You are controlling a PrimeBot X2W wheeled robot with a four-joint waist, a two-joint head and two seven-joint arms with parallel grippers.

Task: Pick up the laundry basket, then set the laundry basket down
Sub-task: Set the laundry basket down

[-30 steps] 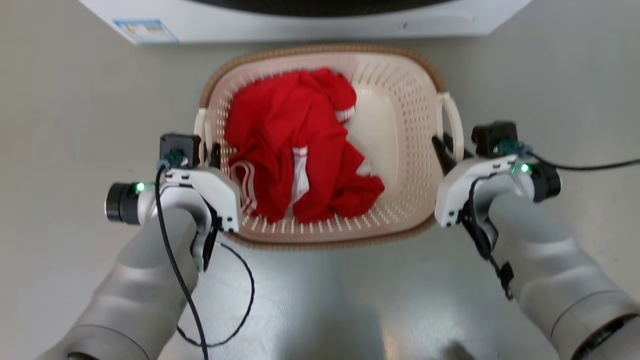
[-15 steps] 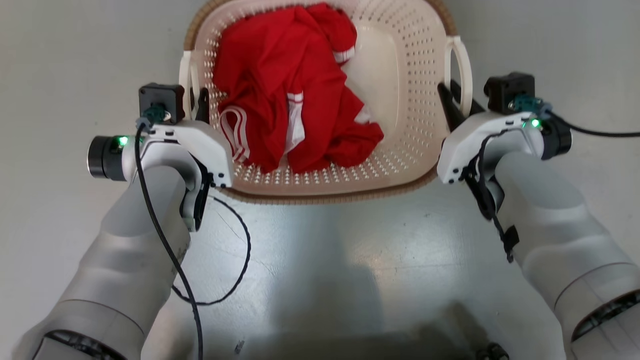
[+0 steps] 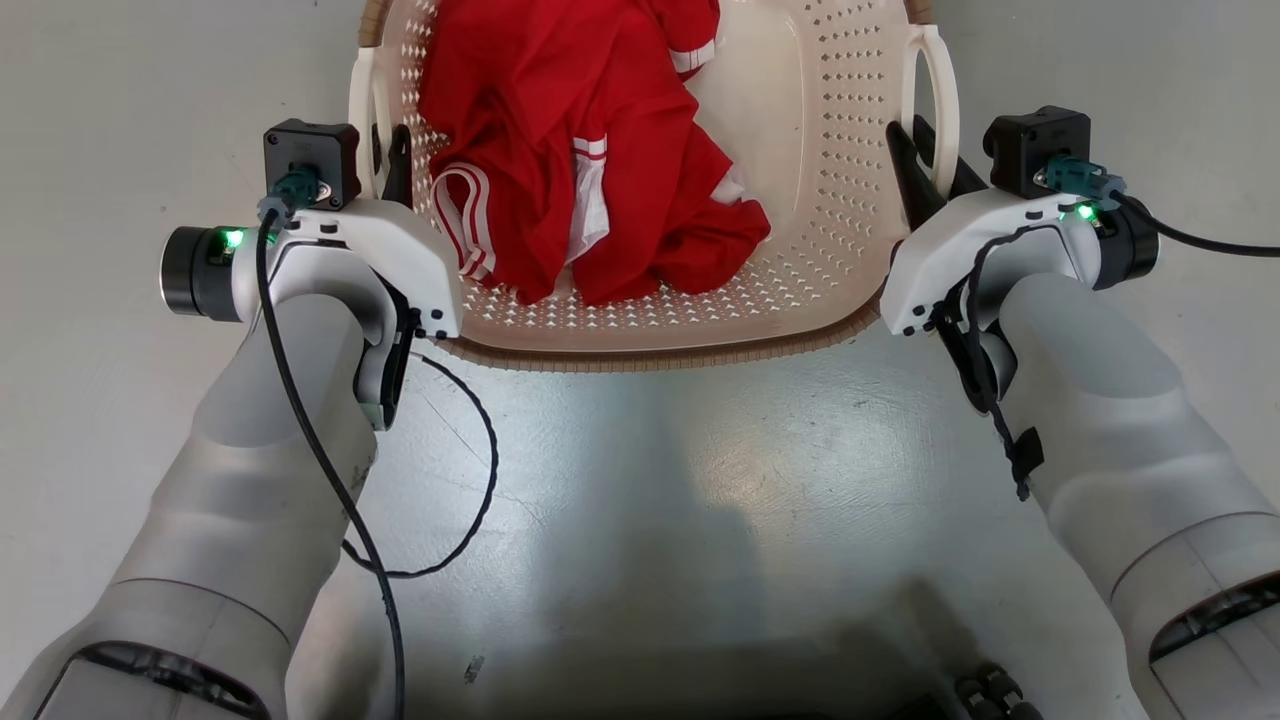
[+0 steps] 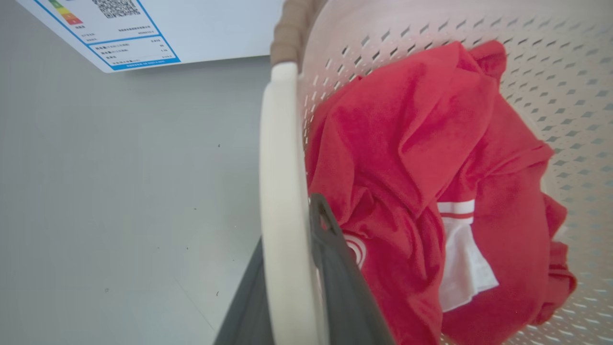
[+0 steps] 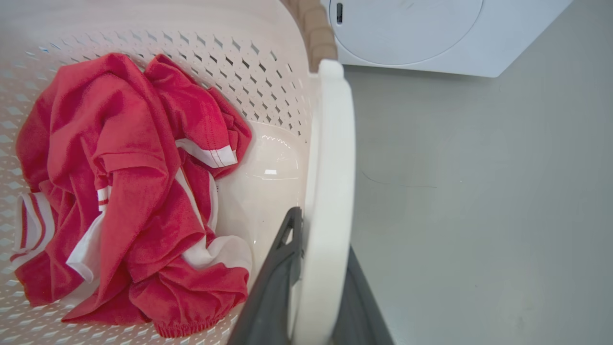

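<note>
A pale grey, glossy floor (image 3: 640, 480) spreads under the robot, and the white washing machine (image 5: 431, 33) stands beyond the work in the right wrist view.

The laundry basket (image 3: 820, 200) hangs between the two arms. It holds a crumpled red garment (image 3: 600, 130) with white stripes. The left fingers (image 3: 400, 170) are closed on the basket's left handle (image 3: 358, 110), and the right fingers (image 3: 908, 170) are closed on its right handle (image 3: 945, 90). In each wrist view one dark finger lies inside the white handle loop and the other outside it, both pressed against the plastic.

Over the last second the head view has swung. The washing machine has slid off its top edge, the basket's far rim has gone with it, and more bare floor shows in front of the robot. Much of that is the camera moving as the body bends down. The basket also looks larger but sits in the same place between the arms as a second ago, and the fingers have kept the same hold on the handles. I take it that the basket is being set down on the floor, though the frames do not show its underside.

The set-down therefore looks largely done, and the two-handed grip seems even, with the basket level. What remains is to let go of the handles and draw the fingers away.
</note>
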